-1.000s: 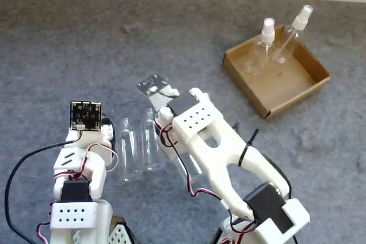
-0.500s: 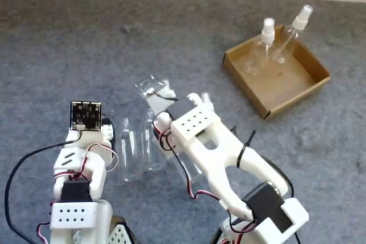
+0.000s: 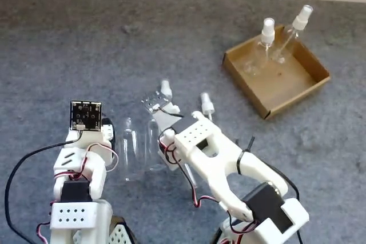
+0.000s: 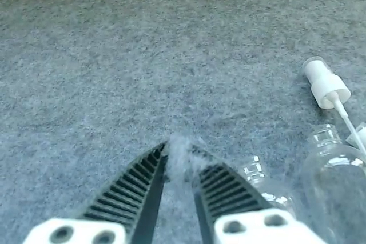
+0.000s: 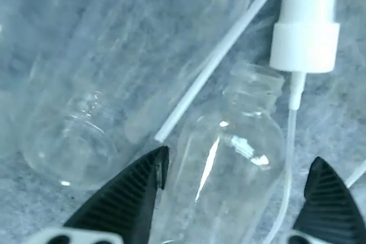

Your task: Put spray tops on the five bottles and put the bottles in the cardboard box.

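Two clear bottles without tops lie side by side on the grey carpet (image 3: 128, 148) (image 3: 153, 141). My right gripper (image 5: 237, 167) hangs open just above them, and one bottle (image 5: 229, 141) lies between its fingers, untouched. A white spray top (image 5: 306, 32) rests at that bottle's neck, and its thin tube (image 5: 223, 50) runs down beside the same bottle. Two loose spray tops (image 3: 166, 88) (image 3: 207, 106) lie just beyond the right arm (image 3: 200, 135). My left gripper (image 4: 177, 155) is shut on nothing, low over the carpet, with a spray top (image 4: 325, 83) and bottle necks (image 4: 251, 170) beside it.
A cardboard box (image 3: 240, 72) sits at the far right, and two bottles with spray tops (image 3: 266, 38) (image 3: 294, 30) stand in it. The left arm (image 3: 80, 164) stays near the front left. Bare carpet spreads across the far left.
My right arm has drawn back toward the near side and lowered over the bottles, uncovering the two loose spray tops. The left arm has not moved.
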Robot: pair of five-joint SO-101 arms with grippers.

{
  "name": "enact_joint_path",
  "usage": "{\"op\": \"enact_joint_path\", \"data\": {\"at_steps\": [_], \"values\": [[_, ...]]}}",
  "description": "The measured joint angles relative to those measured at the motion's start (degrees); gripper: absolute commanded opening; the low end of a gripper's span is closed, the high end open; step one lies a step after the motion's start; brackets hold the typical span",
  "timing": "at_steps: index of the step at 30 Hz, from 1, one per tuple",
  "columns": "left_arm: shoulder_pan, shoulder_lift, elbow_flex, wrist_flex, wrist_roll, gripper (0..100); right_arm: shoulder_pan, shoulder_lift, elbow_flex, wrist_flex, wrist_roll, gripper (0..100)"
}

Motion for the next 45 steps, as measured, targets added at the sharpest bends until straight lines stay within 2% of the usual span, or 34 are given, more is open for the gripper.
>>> {"op": "enact_joint_path", "data": {"at_steps": [3, 7, 10, 15, 24, 35, 45], "values": [[0.0, 0.0, 0.0, 0.0, 0.0, 1, 0.0, 0.0, 0.1, -0.2, 0.0, 29.6], [0.0, 0.0, 0.0, 0.0, 0.0, 1, 0.0, 0.0, 0.1, -0.2, 0.0, 15.9], [0.0, 0.0, 0.0, 0.0, 0.0, 1, 0.2, 0.0, 0.1, -0.2, 0.0, 9.4], [0.0, 0.0, 0.0, 0.0, 0.0, 1, 0.4, 0.0, 0.1, -0.2, 0.0, 8.7], [0.0, 0.0, 0.0, 0.0, 0.0, 1, 6.4, -1.4, 0.2, -0.2, 0.1, 8.8], [0.0, 0.0, 0.0, 0.0, 0.0, 1, 7.5, -22.7, 0.2, 1.5, 0.1, 8.8], [0.0, 0.0, 0.0, 0.0, 0.0, 1, 14.9, -40.3, 0.2, 9.2, 0.1, 8.8]]}}
